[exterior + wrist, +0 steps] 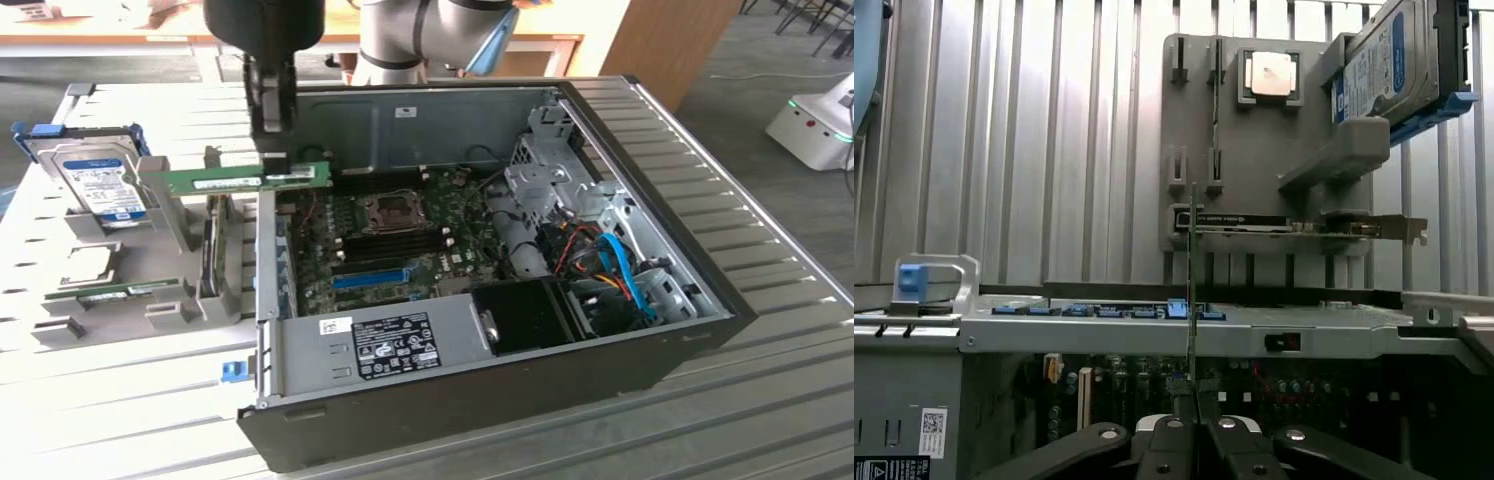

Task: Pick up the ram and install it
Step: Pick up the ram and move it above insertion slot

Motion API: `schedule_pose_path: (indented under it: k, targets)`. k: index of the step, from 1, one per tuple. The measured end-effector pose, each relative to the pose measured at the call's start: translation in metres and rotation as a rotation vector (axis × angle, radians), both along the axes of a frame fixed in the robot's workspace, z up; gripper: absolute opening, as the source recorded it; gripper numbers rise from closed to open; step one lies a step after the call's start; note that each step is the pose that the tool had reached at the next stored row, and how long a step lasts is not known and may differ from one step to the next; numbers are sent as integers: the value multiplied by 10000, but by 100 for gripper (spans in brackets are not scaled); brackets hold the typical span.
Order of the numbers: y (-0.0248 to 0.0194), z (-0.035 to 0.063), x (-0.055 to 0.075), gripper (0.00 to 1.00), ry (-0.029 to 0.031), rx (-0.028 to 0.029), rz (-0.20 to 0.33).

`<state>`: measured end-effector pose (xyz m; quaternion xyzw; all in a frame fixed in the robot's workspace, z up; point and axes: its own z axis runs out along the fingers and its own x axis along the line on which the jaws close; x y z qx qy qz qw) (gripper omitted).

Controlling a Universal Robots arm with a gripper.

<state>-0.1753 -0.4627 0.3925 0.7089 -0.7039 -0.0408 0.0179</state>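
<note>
An open computer case lies on a slatted metal table, its motherboard exposed with the CPU socket near the middle. Blue cables curl at the exterior view's right, beside the labelled power supply. Just outside the case, a grey holder carries a hard drive, a CPU chip, an upright expansion card and a flat green memory stick.

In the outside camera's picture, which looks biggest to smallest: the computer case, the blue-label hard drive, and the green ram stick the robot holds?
1. computer case, by far the biggest.
2. hard drive, wider and bulkier.
3. ram, longer than the drive but very thin, so these two are close.
</note>
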Motion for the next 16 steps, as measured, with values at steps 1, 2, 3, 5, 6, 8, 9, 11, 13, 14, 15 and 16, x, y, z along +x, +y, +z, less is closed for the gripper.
schedule_pose_path:
  k: [1,2,3,5,6,8,9,11,13,14,15,16]
  targets:
    - [0,0,38,12,0,2,15]
    - [0,0,76,12,0,5,28]
    - [0,0,117,12,-1,7,43]
    - [0,0,194,12,0,11,72]
    - [0,-1,232,12,-2,13,87]
    - [0,0,298,12,0,14,108]
    - [0,0,332,12,0,16,118]
    - [0,0,407,12,0,19,143]
    - [0,0,482,12,-1,24,166]
    - [0,0,520,12,0,25,178]
    - [0,0,560,12,0,27,192]
    - [0,-1,601,12,-1,30,205]
